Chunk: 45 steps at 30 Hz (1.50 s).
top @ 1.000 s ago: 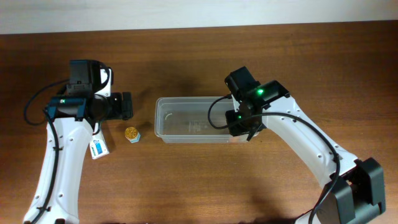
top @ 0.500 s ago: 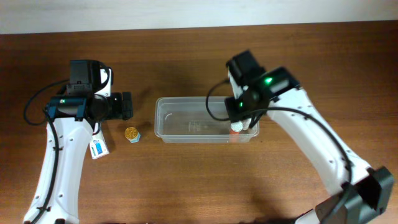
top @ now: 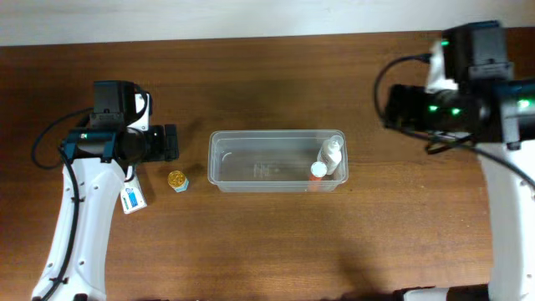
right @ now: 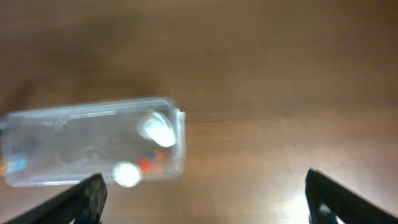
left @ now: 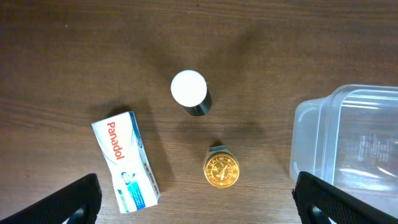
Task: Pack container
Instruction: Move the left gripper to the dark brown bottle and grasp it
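Right wrist view: my right claw point(right: 214, 202) hangs wide open, holding nothing, well off from the container point(right: 62, 143) on the table point(right: 280, 74), small bottles point(right: 155, 130) lying at its right end. My left claw point(left: 199, 208) gapes empty too, over a gold-lidded jar point(left: 221, 169) beside a Panadol box point(left: 124, 163).

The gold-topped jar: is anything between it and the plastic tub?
Nothing visible. Only bare table lies between the jar and the tub's near end. The white-capped bottle and the medicine box sit away from that gap.
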Each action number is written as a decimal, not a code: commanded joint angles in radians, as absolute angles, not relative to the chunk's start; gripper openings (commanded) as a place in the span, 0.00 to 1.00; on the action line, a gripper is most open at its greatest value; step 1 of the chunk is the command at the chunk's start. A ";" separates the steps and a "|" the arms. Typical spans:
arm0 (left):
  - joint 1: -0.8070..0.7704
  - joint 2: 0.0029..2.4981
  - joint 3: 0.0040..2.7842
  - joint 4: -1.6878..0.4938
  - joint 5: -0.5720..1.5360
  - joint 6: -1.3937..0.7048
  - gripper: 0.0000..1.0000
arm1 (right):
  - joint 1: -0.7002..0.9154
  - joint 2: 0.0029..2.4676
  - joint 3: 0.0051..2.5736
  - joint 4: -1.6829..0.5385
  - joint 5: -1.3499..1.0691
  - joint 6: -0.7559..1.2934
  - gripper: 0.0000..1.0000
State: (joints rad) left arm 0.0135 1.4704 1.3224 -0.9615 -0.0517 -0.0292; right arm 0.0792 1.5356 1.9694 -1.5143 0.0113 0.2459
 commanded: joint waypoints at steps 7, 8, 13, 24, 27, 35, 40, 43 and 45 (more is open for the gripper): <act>0.016 1.605 1.285 -0.989 0.029 -0.136 0.95 | -0.060 1.555 1.840 -1.567 -0.014 0.187 0.94; 0.016 1.624 1.283 -0.989 0.031 -0.142 0.94 | -0.060 1.557 1.827 -1.567 -0.015 0.179 0.94; 0.015 1.732 1.280 -0.988 0.031 -0.146 0.94 | -0.060 1.559 1.769 -1.556 -0.015 0.164 0.94; 0.013 1.970 1.279 -0.975 0.050 -0.171 0.89 | -0.060 1.559 1.750 -1.556 -0.024 0.162 0.93; 0.013 2.014 1.279 -0.977 0.078 -0.171 0.77 | -0.060 1.559 1.750 -1.557 -0.025 0.162 0.93; 0.013 2.031 1.279 -0.982 0.093 -0.171 0.74 | -0.060 1.559 1.750 -1.552 -0.024 0.162 0.93; 0.013 2.029 1.280 -0.982 0.090 -0.171 0.75 | -0.060 1.559 1.750 -1.552 -0.023 0.162 0.93; 0.013 2.028 1.282 -0.982 0.090 -0.171 0.75 | -0.060 1.559 1.750 -1.552 -0.023 0.162 0.93; 0.014 2.025 1.289 -0.982 0.085 -0.171 0.75 | -0.060 1.559 1.750 -1.552 -0.023 0.162 0.93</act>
